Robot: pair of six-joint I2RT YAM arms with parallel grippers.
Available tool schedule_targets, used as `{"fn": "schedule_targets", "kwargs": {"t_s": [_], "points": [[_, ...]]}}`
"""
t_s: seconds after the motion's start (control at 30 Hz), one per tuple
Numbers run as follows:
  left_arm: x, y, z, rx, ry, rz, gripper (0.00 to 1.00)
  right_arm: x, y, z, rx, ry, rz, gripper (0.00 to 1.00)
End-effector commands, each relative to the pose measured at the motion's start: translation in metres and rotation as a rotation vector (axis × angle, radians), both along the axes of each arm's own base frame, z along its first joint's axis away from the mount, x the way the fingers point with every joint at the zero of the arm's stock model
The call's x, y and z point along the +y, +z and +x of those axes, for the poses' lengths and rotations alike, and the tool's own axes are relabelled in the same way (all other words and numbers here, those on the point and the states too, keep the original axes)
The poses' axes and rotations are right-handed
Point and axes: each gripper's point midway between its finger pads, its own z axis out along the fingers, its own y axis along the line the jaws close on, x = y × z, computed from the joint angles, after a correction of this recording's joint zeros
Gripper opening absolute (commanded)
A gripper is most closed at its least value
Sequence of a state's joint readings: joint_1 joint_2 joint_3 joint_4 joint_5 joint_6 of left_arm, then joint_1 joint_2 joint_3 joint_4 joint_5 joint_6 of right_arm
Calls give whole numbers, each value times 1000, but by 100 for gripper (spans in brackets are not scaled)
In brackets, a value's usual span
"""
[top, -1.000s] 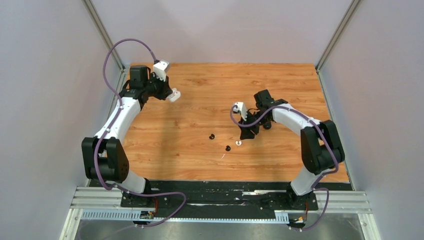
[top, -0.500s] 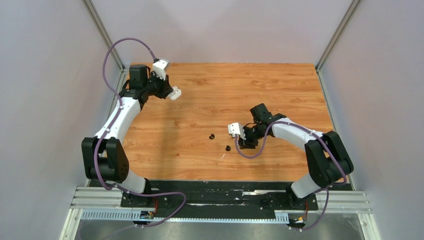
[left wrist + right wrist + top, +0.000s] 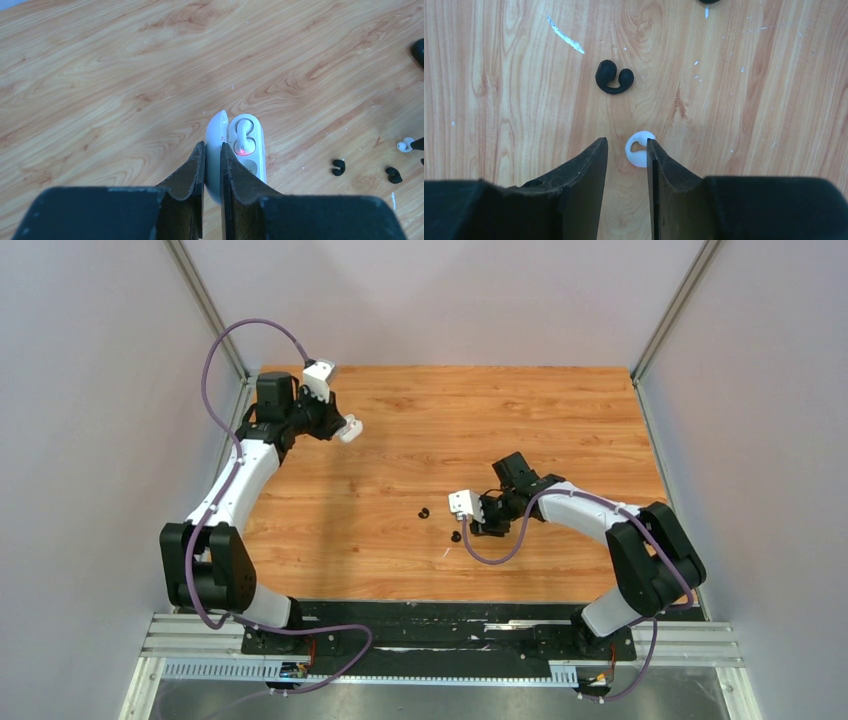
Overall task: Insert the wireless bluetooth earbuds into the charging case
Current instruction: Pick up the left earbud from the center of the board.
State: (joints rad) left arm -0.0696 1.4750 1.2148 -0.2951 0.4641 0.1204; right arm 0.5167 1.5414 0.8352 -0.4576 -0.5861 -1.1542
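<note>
My left gripper [image 3: 212, 146] is shut on the lid of an open white charging case [image 3: 247, 150], held at the far left [image 3: 348, 428]. One white earbud [image 3: 243, 135] sits in the case with a red light on it. My right gripper [image 3: 626, 142] is open, low over the table [image 3: 478, 530]. A second white earbud [image 3: 639, 148] lies between its fingers, against the right one. Two black earbuds [image 3: 423, 512] [image 3: 455, 536] lie just left of it; one shows in the right wrist view [image 3: 613, 77].
The wooden table [image 3: 400, 470] has metal posts at its far corners and grey walls around. A dark object [image 3: 419, 50] shows at the right edge of the left wrist view. A white scratch [image 3: 565, 35] marks the wood.
My right arm has moved a little toward the near side and come down over the white earbud on the table. My left arm has held still with the case.
</note>
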Motion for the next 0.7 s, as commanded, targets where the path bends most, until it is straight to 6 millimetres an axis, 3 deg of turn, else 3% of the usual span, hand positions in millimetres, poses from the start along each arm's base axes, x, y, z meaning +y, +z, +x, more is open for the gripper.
{"fn": "schedule_targets", "kwargs": {"t_s": [0.0, 0.17, 0.67], "points": [[-2, 24, -3, -70, -4, -22, 0, 2, 10, 1, -42, -11, 24, 35], [-3, 23, -1, -68, -1, -34, 0, -5, 3, -5, -28, -20, -4, 32], [-3, 21, 2, -63, 0, -34, 0, -5, -12, 10, -10, -58, -55, 33]]}}
